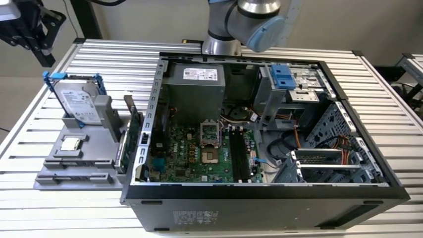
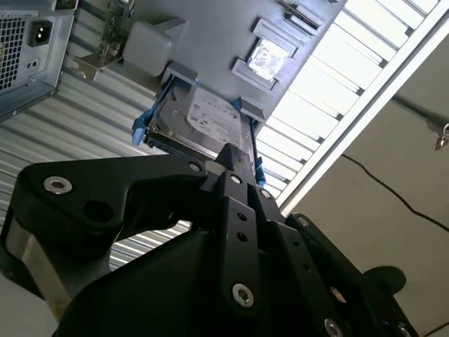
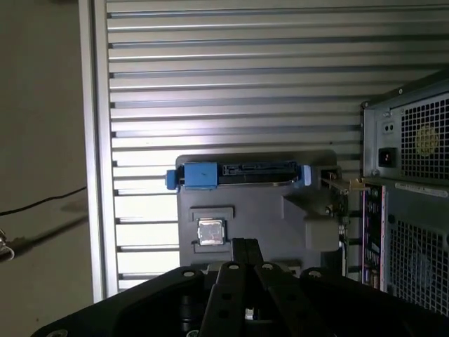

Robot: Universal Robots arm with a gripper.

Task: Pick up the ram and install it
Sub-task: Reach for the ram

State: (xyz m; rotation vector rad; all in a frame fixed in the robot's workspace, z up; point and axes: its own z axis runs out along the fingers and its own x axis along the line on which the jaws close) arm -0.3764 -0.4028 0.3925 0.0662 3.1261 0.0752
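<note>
Ram, exterior view; closed gripper, wrist views.

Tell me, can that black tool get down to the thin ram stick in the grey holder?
Probably yes. The tool hangs above the grey holder, apart from it, and nothing lies over the ram, which stands on edge there. The green card stands close beside it, though, so room looks tight.

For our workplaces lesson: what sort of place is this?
Likely a robotics test bench for computer assembly: a robot arm, an open computer case on a slatted metal table, a hard drive in a grey fixture.
</note>
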